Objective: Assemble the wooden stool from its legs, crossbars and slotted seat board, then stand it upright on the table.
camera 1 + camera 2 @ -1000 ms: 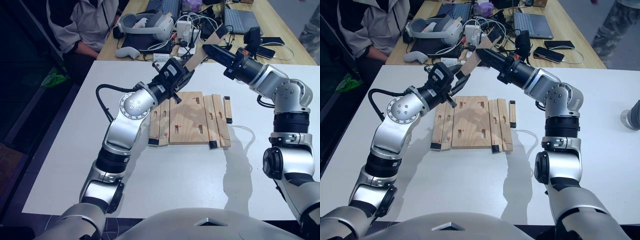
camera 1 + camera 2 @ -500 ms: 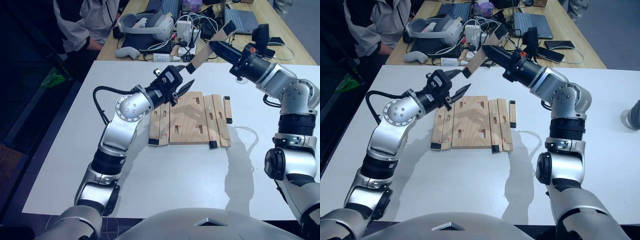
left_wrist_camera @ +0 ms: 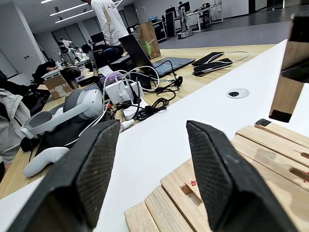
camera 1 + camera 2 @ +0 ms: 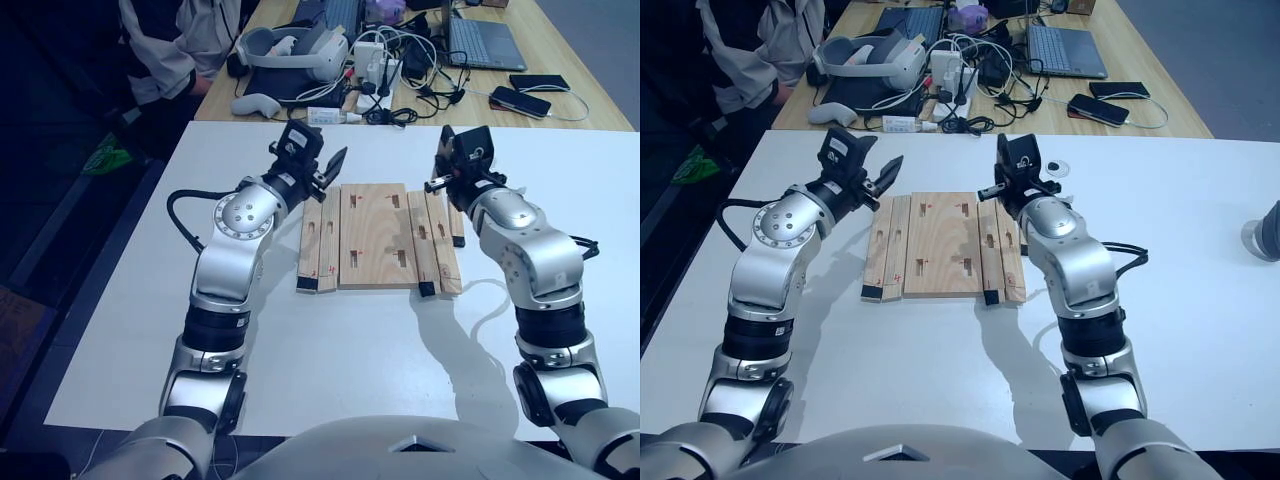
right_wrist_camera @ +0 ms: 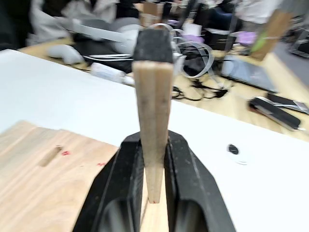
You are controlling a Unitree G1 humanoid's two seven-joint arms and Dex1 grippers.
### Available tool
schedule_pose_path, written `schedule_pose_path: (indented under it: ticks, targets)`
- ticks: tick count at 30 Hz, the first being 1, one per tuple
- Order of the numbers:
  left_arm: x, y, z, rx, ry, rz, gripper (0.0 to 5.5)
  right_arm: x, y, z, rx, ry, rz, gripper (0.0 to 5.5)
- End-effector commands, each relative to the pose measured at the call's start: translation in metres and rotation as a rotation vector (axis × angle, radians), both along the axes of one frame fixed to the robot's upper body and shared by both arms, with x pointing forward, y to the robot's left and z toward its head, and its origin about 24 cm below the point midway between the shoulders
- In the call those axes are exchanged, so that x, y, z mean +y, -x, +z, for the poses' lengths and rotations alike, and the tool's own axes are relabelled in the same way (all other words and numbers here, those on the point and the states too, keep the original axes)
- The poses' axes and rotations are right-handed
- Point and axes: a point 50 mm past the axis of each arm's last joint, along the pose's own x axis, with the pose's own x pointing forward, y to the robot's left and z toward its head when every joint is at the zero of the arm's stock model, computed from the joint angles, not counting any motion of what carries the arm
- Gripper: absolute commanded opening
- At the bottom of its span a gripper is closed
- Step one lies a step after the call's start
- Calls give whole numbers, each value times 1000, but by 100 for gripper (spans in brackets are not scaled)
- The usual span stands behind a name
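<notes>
One leg [image 5: 153,96] clamped in right end effector [image 5: 154,162], left end effector [image 3: 152,166] spread empty; keep it square over a board [image 4: 372,235] slot [image 4: 394,200].

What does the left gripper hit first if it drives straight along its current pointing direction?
Probably the bare white table just past the far edge of the seat board. The left gripper is open, and the leg in the right gripper sits off that line. Depth is uncertain.
</notes>
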Motion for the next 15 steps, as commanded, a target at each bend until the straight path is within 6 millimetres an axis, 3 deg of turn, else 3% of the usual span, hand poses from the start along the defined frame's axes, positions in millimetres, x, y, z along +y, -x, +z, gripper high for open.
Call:
schedule_pose_path:
  ticks: [1,8,15]
  targets:
    - [2,-1,8,1,18,0,253,-1,-6,-3,82,-5,-69,40]
    - [3,2,9,20,13,-21,253,7,15,-5,211,-194,105,40]
    - [9,1,11,23,-19,-32,253,17,25,-15,368,-257,41,40]
